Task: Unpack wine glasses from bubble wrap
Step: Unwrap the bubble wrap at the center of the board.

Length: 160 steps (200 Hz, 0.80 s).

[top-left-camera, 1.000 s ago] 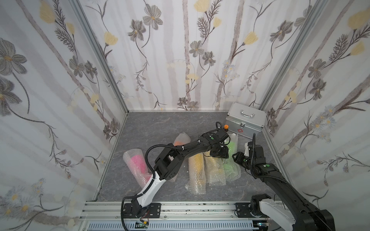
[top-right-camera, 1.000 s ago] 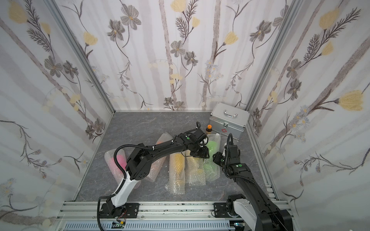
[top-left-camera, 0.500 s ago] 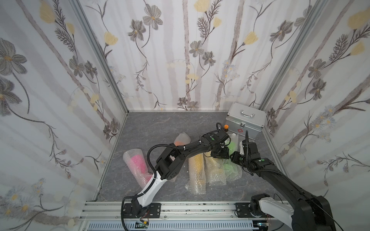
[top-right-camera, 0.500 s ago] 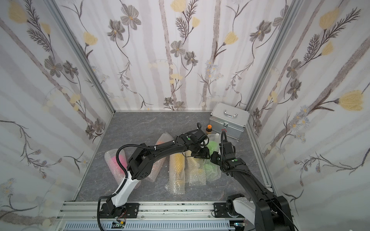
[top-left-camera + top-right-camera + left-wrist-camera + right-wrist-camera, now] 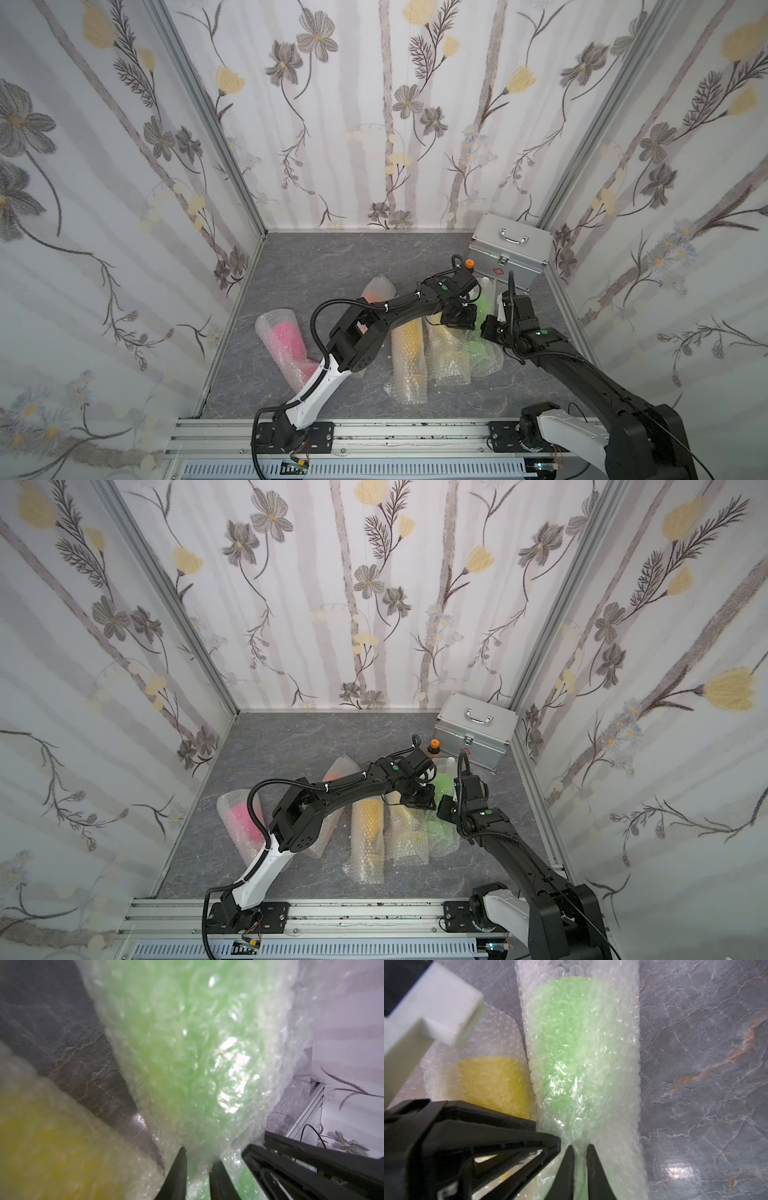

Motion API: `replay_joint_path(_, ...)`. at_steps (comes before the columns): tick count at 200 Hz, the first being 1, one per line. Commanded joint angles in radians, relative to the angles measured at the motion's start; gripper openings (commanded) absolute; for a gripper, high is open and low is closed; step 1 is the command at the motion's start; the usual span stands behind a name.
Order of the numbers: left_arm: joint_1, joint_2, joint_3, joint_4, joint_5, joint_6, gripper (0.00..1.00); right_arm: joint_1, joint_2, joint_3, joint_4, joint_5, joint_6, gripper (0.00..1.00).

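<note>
Nothing is unpacked yet: the pink goblet, orange goblet, amber-yellow goblet, yellow goblet and lime green goblet all lie rolled in bubble wrap on the tabletop. The green roll lies at the row's end, just beside the yellow one. My left hand and right hand are each clamped on its wrap. I judge the first unwrapping barely begun, with five remaining.

Even bright light; left wrist view blurred; glare on bubble wrap.
</note>
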Motion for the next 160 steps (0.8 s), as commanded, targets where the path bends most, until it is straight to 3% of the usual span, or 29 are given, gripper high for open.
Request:
replay_joint_path(1,0.001,0.008,0.017,-0.018,0.008,-0.010,0.14,0.000,-0.004,0.002,0.017,0.007,0.002,0.10)
replay_joint_path(28,0.004,0.008,0.025,-0.023,0.016,-0.011,0.00,-0.008,-0.019,-0.007,0.018,0.005,0.006,0.07)
replay_joint_path(63,0.012,-0.007,0.034,-0.026,0.014,-0.008,0.00,-0.030,-0.033,-0.014,0.014,-0.002,-0.003,0.10)
replay_joint_path(117,0.014,-0.009,0.064,-0.044,0.026,-0.001,0.00,-0.002,-0.030,-0.002,0.074,-0.062,-0.030,0.30)
replay_joint_path(160,0.015,-0.009,0.083,-0.073,0.019,0.019,0.00,0.009,0.028,0.035,0.091,-0.029,-0.030,0.31)
